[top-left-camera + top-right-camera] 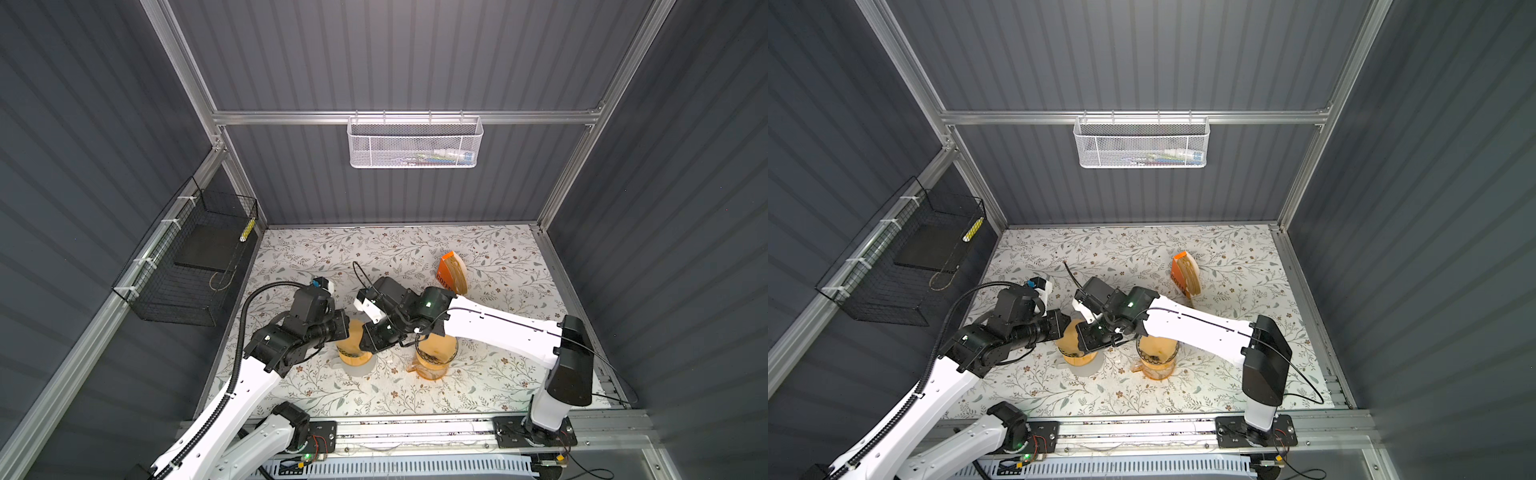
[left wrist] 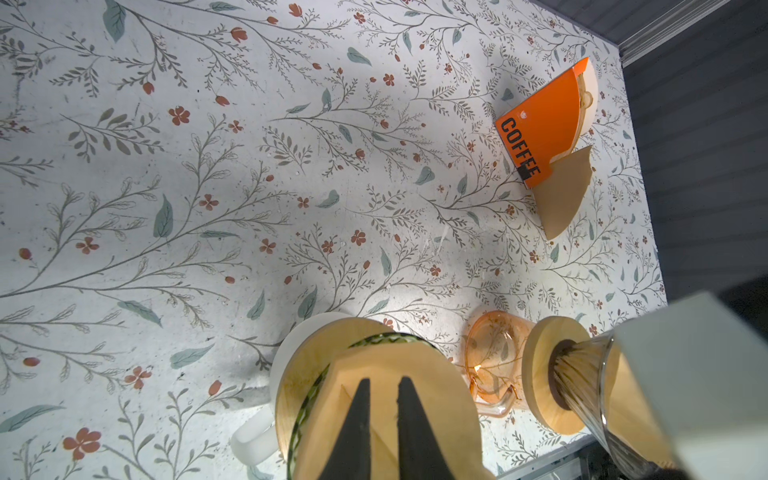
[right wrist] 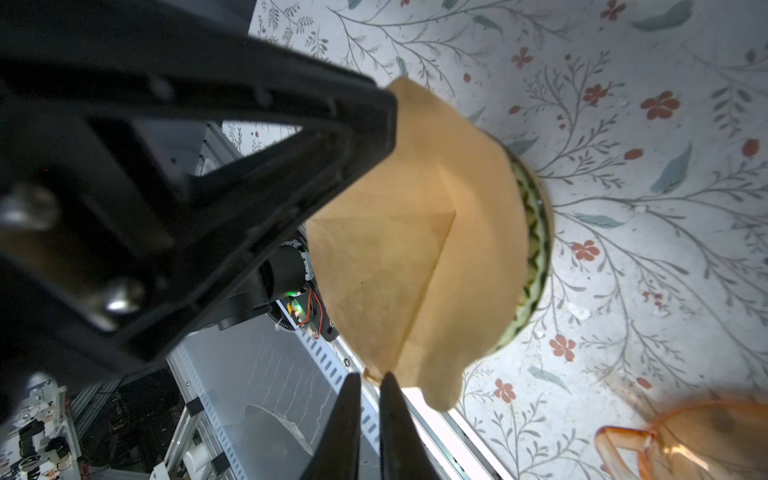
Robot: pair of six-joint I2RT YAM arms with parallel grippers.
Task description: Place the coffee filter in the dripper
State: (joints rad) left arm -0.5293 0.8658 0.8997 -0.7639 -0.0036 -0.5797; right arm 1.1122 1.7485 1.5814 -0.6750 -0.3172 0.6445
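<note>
Coffee filter (image 3: 415,232) sits in the green dripper (image 3: 536,232) on the mug (image 2: 253,440), rim standing proud; seating and release remain, I judge. Left claw (image 2: 384,380) pinches its rim; right claw (image 3: 370,376) narrow at its corner, grip cannot be told. Count: two drippers, the second dripper (image 2: 582,374) on the carafe (image 2: 490,357); one mug; one filter box (image 2: 540,129); one spare filter (image 2: 565,195).
</note>
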